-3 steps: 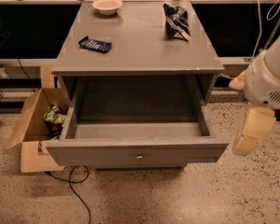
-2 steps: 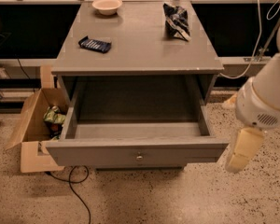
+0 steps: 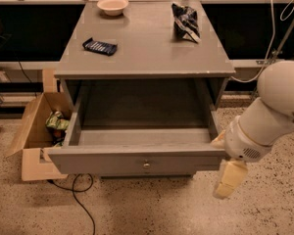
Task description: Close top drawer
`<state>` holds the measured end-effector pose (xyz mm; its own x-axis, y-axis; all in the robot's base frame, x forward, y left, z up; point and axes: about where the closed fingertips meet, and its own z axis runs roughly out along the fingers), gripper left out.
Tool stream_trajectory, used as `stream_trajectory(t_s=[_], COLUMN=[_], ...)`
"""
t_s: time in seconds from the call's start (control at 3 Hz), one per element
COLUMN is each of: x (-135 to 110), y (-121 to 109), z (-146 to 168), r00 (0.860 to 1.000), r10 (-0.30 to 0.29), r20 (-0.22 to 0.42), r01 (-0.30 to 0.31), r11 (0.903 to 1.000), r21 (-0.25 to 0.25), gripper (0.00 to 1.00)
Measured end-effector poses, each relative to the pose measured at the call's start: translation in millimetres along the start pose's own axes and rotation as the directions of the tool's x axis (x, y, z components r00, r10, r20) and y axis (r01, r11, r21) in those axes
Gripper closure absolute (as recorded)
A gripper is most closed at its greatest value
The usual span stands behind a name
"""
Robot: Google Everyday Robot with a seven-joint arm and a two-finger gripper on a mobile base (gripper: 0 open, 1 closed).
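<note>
The top drawer point(image 3: 127, 160) of the grey cabinet is pulled far out toward me. Its deep box is empty, and its flat front carries one small round metal knob point(image 3: 146, 165) at centre. My gripper point(image 3: 229, 180) hangs cream-coloured below the white arm point(image 3: 269, 116), just right of the drawer front's right end and a little below it. It is close to that corner, but I cannot tell whether it touches it.
On the cabinet top point(image 3: 147, 58) lie a small bowl point(image 3: 112, 5), a dark snack bag point(image 3: 186, 21) and a blue packet point(image 3: 100, 46). An open cardboard box point(image 3: 29, 136) stands on the floor to the left. A black cable point(image 3: 85, 204) runs across the speckled floor in front.
The arm and gripper have moved down and slightly left, closer to the drawer front's right end. The drawer has stayed open in the same place.
</note>
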<state>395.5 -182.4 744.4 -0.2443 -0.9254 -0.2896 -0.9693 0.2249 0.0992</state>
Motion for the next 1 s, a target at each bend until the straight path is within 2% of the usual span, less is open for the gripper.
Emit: stream_trajectory(t_s=[0.67, 1.0], x=[0, -1], y=[0, -8], z=[3, 50], r00=[1.0, 0.999], r10=[0.0, -0.047], r20=[0.002, 0.015], r01=[0.0, 0.047], r11=[1.0, 0.9988], r21=[-0.005, -0.012], gripper=[0.63, 0.94])
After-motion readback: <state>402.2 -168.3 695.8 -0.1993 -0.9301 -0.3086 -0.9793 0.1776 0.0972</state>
